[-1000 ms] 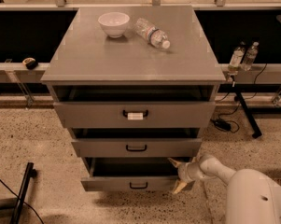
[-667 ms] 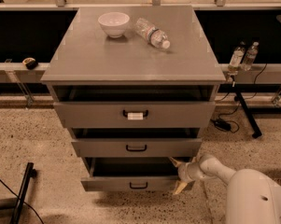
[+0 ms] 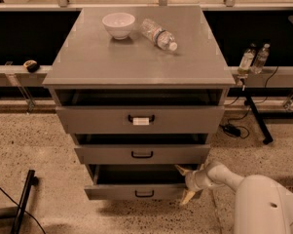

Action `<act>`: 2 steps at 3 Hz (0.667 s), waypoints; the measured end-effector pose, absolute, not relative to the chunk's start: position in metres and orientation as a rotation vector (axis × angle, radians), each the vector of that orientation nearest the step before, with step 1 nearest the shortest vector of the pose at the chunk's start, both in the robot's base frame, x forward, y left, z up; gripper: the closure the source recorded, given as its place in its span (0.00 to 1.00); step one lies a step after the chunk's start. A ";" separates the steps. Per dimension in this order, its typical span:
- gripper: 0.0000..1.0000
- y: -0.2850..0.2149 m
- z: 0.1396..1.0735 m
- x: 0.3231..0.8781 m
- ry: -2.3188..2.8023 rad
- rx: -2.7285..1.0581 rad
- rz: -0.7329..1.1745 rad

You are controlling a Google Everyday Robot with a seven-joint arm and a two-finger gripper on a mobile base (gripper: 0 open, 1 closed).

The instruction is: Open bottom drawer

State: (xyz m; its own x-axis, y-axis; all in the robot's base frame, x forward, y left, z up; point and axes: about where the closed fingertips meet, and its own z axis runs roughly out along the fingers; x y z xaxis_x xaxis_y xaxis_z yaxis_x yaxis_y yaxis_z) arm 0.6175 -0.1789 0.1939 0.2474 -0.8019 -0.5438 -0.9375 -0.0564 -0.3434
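1. Far left, a thin black stand leg [image 3: 24, 199] stands on the speckled stone floor [image 3: 53, 179], well apart from the drawer's path.
2. The grey bottom drawer with a small black loop handle [image 3: 126, 192] is the lowest of three in the grey metal cabinet [image 3: 136, 62]. It's already partly out. The front's long axis runs left-right, and it slides toward the camera.
3. My pale two-finger gripper [image 3: 181, 184] is at the front's right end, so the drawer lies to my left. The fingers are spread, one above the corner and one below, and I see nothing clamped.
4. Pulling from the corner could skew the drawer, so keep the pull straight.
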 end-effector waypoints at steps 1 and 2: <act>0.00 -0.187 0.199 0.609 1.618 -1.952 0.222; 0.00 -0.182 0.191 0.569 1.678 -2.022 0.251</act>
State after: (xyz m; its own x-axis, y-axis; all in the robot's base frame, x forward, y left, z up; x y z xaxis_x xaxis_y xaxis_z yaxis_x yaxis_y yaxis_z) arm 0.5686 -0.1816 0.1906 0.2246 -0.8680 -0.4428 -0.9596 -0.1179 -0.2556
